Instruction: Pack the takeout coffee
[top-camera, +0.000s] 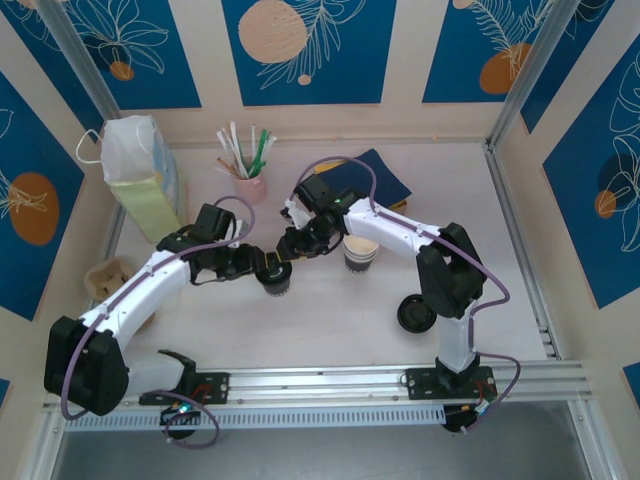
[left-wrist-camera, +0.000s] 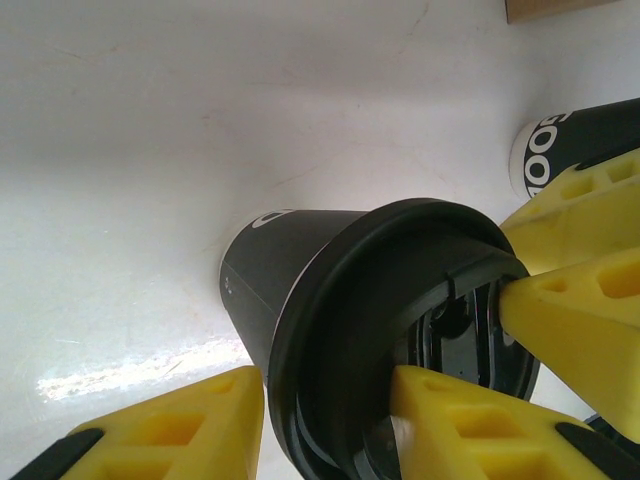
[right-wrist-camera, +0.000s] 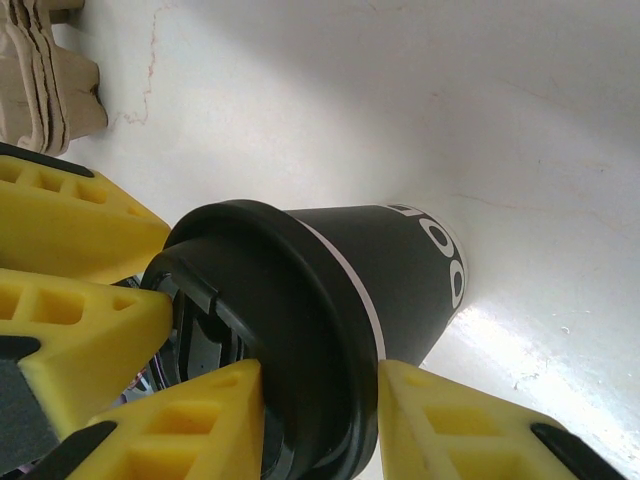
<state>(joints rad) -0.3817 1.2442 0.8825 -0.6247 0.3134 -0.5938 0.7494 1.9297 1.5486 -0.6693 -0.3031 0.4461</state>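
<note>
- The coffee cup (right-wrist-camera: 400, 285) stood upright on the table (top-camera: 330, 330), a little left of the middle, with its base on the white surface.
- Its long axis ran straight up from the table. The black lid (left-wrist-camera: 330, 300) pointed up and the narrower base pointed down.
- In both wrist views the cup looked slanted, with the lid end toward the camera and the base end away from it.
- The wall of the cup was black, with white letters near the base.
- The left claw (left-wrist-camera: 325, 395) came from the left side. Its yellow fingers (left-wrist-camera: 190, 430) pinched the rim of the lid: one finger lay against the outer edge and the other lay over the top of the lid.
- The right claw (right-wrist-camera: 320, 385) came from the opposite side. It pinched the rim in the same manner, with one finger on each side of the edge.
- The tips of the two claws were just beside each other over the lid.
- A stack of open paper cups (top-camera: 360, 252) stood to the right of the coffee cup, near it but not touching it.
- A loose black lid (top-camera: 415, 314) lay further right, beside the right arm.
- A cardboard tray (top-camera: 108, 280) lay at the left edge, and a white paper bag (top-camera: 140, 175) stood behind it.
</note>
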